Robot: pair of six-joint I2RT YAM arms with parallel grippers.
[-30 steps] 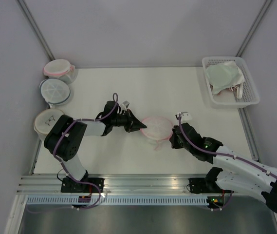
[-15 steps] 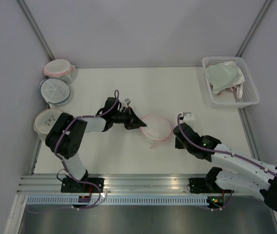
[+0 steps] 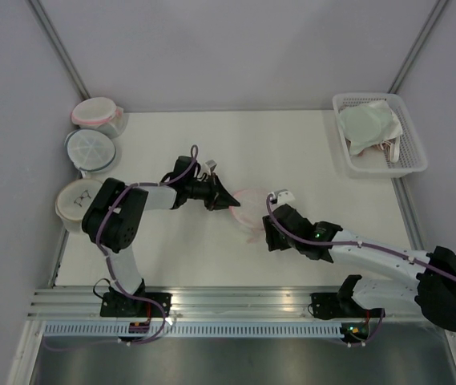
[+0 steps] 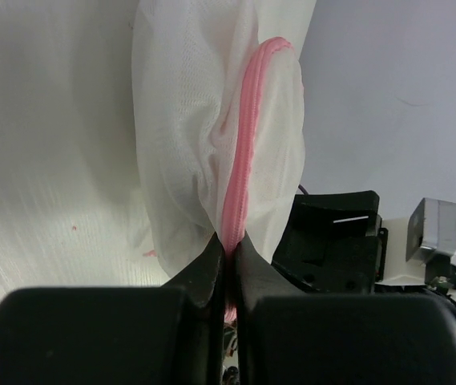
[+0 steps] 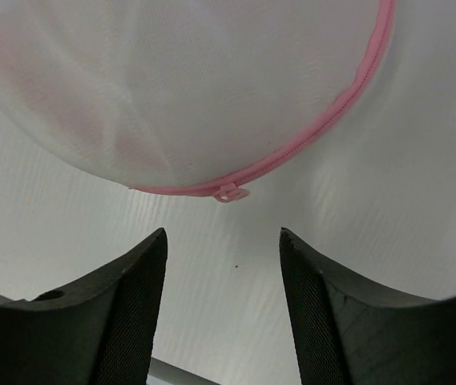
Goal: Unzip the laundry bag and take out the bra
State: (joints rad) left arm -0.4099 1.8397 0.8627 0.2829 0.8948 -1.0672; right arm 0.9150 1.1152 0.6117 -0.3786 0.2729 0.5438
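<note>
The laundry bag (image 3: 247, 207), a round white mesh pouch with a pink zipper rim, lies mid-table between both arms. My left gripper (image 3: 232, 204) is shut on its left edge; in the left wrist view the fingers pinch the pink zipper rim (image 4: 229, 239) and the mesh (image 4: 187, 120) bulges up beyond them. My right gripper (image 3: 266, 231) stands open at the bag's near-right edge. In the right wrist view the open gripper (image 5: 221, 234) sits just short of the pink zipper pull (image 5: 232, 192), not touching it. The bra is hidden.
Three other round mesh pouches stand at the table's left edge: pink-rimmed (image 3: 95, 112), blue-rimmed (image 3: 90, 149) and tan-rimmed (image 3: 75, 202). A white basket (image 3: 408, 160) at the back right holds a pale round cloth piece (image 3: 368, 122).
My right gripper has opened and swung left, toward the bag's near edge. The left gripper has kept its pinch on the rim while the bag shifted slightly left.
</note>
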